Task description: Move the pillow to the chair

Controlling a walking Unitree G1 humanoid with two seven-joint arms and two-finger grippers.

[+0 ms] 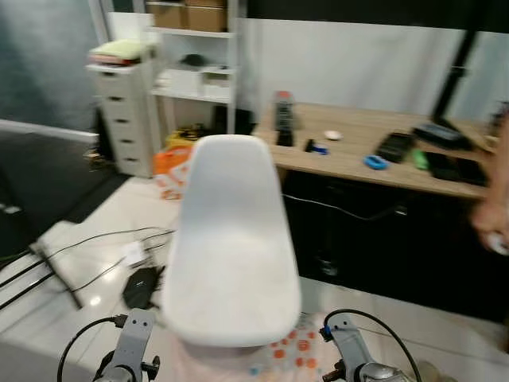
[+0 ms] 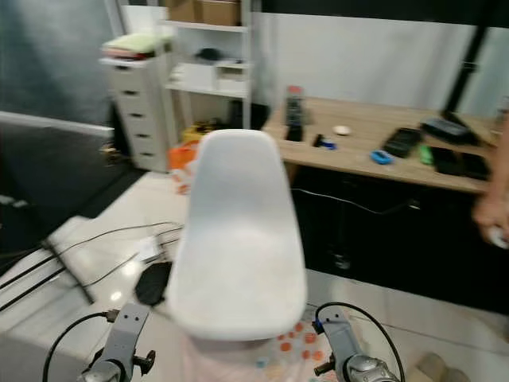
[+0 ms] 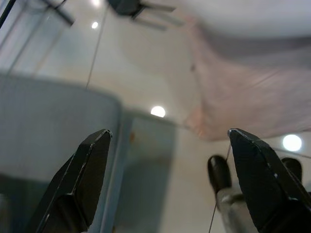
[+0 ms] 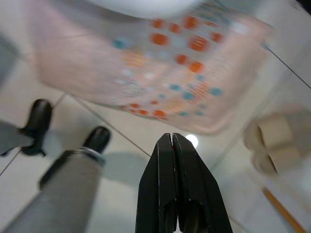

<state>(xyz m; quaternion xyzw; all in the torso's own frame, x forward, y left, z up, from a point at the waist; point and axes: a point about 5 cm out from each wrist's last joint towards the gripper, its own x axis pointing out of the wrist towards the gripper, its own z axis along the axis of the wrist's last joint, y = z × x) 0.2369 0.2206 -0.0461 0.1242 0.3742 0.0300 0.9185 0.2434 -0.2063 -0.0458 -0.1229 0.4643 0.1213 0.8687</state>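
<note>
The left gripper (image 3: 167,174) has its two black fingers spread wide, with nothing between them. The right gripper (image 4: 173,187) has its fingers pressed tight together, and it holds nothing too. Both grippers hang high above the shiny floor (image 3: 146,73).

The flat mat is pink with orange and blue dots. It lies on the floor just past both grippers, and part of it is tucked under the front of the white chair (image 1: 231,247). The pillow is not in view, and it is not on the chair yet. I think the robot is still turning to find the pillow. Next, the robot needs to find the pillow and get to it, and the right gripper has to open before it can grip. Then the pillow must go up and over the front edge of the seat.

The seat edge hangs right over the mat. There is open floor in front of the chair. A desk (image 1: 374,151) stands behind it, cables (image 1: 95,247) lie to the left, and a person's hand (image 1: 493,223) is at the right.
</note>
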